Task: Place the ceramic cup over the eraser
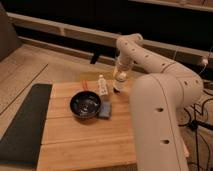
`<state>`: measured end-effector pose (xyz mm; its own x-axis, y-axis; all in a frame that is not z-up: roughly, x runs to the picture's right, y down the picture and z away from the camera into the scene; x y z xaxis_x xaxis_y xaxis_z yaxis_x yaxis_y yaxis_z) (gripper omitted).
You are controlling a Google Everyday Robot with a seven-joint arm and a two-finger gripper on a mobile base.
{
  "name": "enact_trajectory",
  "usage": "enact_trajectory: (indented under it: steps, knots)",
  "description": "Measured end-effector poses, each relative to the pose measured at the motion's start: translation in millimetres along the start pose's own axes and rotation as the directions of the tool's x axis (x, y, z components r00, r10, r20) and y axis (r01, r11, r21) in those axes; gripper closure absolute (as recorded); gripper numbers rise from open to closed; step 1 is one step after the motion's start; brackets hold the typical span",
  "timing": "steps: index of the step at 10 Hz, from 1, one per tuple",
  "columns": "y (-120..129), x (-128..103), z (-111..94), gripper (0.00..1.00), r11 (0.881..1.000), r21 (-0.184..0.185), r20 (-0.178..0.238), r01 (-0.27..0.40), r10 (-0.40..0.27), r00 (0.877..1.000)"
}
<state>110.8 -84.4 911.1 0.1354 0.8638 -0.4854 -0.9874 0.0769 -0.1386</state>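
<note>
Wooden planks make up the tabletop (85, 135) in front of me, pale boards running side to side, with a dark mat (22, 125) lying along its 9 o'clock edge. Nearest of all is my own bulky white body (157, 125), filling the 4 o'clock part of the view, and my arm (150, 60) arcs from it up and over toward 12 o'clock.

On the boards, near the centre, sits a dark bowl (85, 105), and touching it at its 3 o'clock side lies a flat blue-grey pad (105, 110). Beyond them, toward 12 o'clock, a slim white bottle (102, 86) stands upright. Just beside it at 3 o'clock is the ceramic cup (119, 80), held up off the boards at the tip of my arm, with the eraser (116, 90) showing as a small dark shape directly beneath it near the far edge of the tabletop; I cannot tell whether cup and eraser touch.

My gripper (120, 74) points straight down at that spot, and its fingers are clamped on the ceramic cup.

Farther back, a pale floor (22, 67) spreads out at 10 o'clock, then a low ledge (65, 32) runs across the room in front of a dark wall (75, 10). Cables (197, 107) trail at 3 o'clock.
</note>
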Motion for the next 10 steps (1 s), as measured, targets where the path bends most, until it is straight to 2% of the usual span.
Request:
enact_trajectory:
  steps: [3, 5, 10]
  knots:
    - [1.9, -5.3, 7.2, 1.00, 0.999, -0.032, 0.022, 0.015, -0.014, 1.000]
    - [6.5, -2.8, 14.9, 1.00, 0.998, -0.053, 0.018, 0.032, -0.031, 0.999]
    - [2.9, 7.4, 40.5, 1.00, 0.994, 0.009, -0.047, 0.108, -0.107, 0.993]
